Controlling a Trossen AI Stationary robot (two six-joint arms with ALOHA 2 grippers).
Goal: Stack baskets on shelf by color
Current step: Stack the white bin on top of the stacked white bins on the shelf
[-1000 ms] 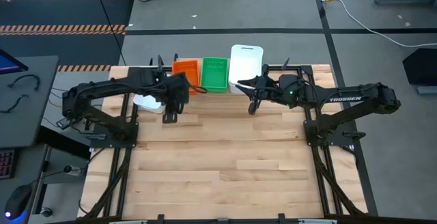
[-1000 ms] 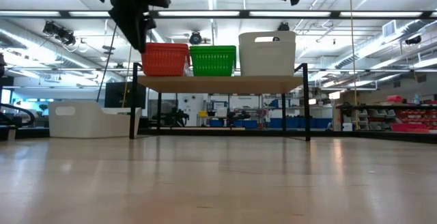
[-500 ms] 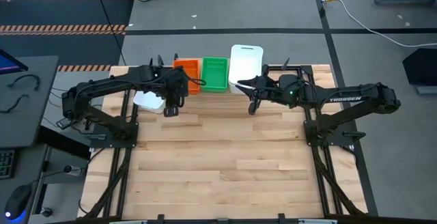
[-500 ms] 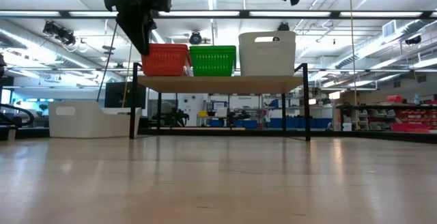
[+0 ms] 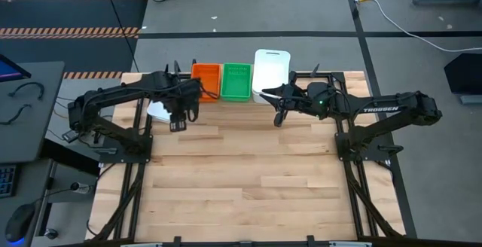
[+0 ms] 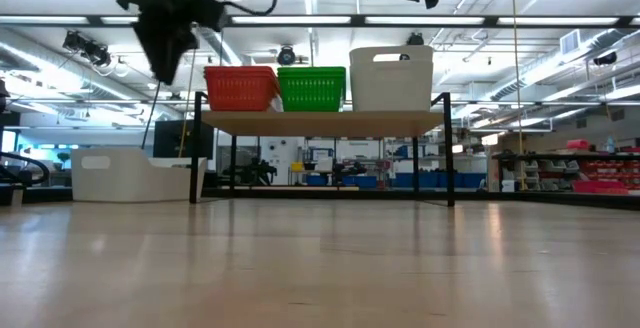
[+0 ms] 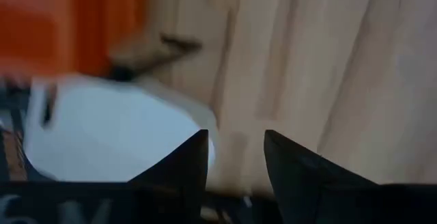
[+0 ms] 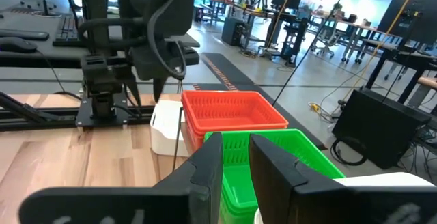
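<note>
The shelf (image 6: pixel 320 123) stands along the table's far edge. Its plank carries an orange basket (image 5: pixel 205 77), a green basket (image 5: pixel 236 81) and a white basket (image 5: pixel 271 72) side by side. Another white basket (image 5: pixel 160 111) sits on its base on the tabletop, left of the shelf, partly under the left arm. My left gripper (image 5: pixel 177 123) hangs in the air just near of that basket, fingers pointing down and slightly apart, holding nothing. My right gripper (image 5: pixel 280 115) hovers in front of the white basket on the shelf, narrowly open and empty.
The broad wooden tabletop (image 5: pixel 248 179) stretches toward the near edge. Black arm frames (image 5: pixel 124 149) stand at both sides. The shelf's thin black legs (image 6: pixel 194 153) rise at its ends. Beyond the table lies a workshop room with desks and cables.
My left gripper has swung away from the orange basket toward the table's left, staying at about the same height, and now hangs near the white basket on the tabletop. The orange basket, half covered by the arm before, still shows only partly from above.
</note>
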